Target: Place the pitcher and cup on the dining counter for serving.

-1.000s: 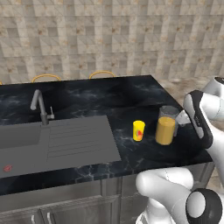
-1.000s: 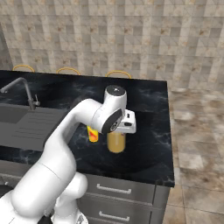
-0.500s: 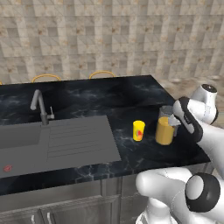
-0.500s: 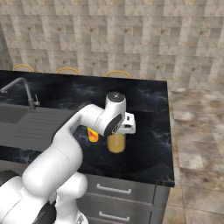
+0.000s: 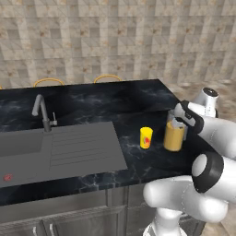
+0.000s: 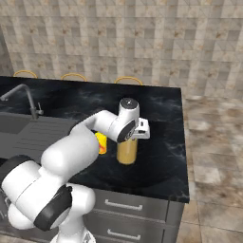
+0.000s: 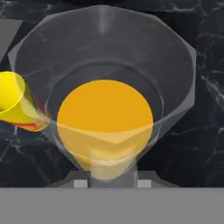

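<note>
The pitcher [image 5: 174, 136] [image 6: 127, 151], a clear cylinder with orange in its lower part, is upright just above the black dining counter [image 5: 115, 97] [image 6: 161, 109] near its right end. My gripper [image 5: 178, 120] [image 6: 131, 136] sits over the pitcher's top. In the hand view I look straight down into the pitcher [image 7: 105, 118]; the gripper [image 7: 109, 181] has its two tips well apart, one on each side of the pitcher's handle. The small yellow cup [image 5: 146, 137] [image 6: 101, 144] [image 7: 15, 103] stands just left of the pitcher, a small gap apart.
A grey sink [image 5: 18, 143] with drainboard [image 5: 83, 145] and faucet [image 5: 41, 110] [image 6: 23, 97] fills the counter's left part. Chair backs [image 5: 107, 78] [image 6: 129, 79] show behind the far edge. The counter ends just right of the pitcher, with tiled floor [image 6: 213, 156] beyond.
The jaws have closed in from wide open onto the pitcher's handle. The hand has moved slightly higher at the pitcher's top. The pitcher has risen slightly; the cup has not moved.
</note>
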Robot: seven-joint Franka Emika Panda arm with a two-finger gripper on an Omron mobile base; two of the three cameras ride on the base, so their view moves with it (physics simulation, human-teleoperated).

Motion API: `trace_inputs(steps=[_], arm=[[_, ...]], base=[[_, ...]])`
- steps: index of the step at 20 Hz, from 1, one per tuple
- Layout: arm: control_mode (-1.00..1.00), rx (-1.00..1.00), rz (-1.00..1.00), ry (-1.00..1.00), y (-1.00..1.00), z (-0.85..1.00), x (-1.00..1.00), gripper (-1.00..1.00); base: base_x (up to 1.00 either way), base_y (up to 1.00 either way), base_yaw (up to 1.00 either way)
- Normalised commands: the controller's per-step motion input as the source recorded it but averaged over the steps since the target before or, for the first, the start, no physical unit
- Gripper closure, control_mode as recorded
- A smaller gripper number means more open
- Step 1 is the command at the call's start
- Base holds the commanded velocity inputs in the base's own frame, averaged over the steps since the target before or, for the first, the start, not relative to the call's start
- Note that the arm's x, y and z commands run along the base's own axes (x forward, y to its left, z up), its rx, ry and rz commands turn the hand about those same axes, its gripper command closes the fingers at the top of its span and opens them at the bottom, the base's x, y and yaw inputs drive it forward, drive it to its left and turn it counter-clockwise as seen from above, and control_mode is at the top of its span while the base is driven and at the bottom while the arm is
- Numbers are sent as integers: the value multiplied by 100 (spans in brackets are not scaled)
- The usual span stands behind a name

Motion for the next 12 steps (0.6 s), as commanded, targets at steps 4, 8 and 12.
trace_inputs(steps=[4, 8, 12], arm=[[-100, 0, 0, -6, 0, -21, 29, 100], [-100, 0, 0, -6, 0, -3, -2, 100], [-100, 0, 0, -24, 0, 15, -39, 100]], base=[[0, 0, 0], [0, 0, 0], [0, 0, 0]])
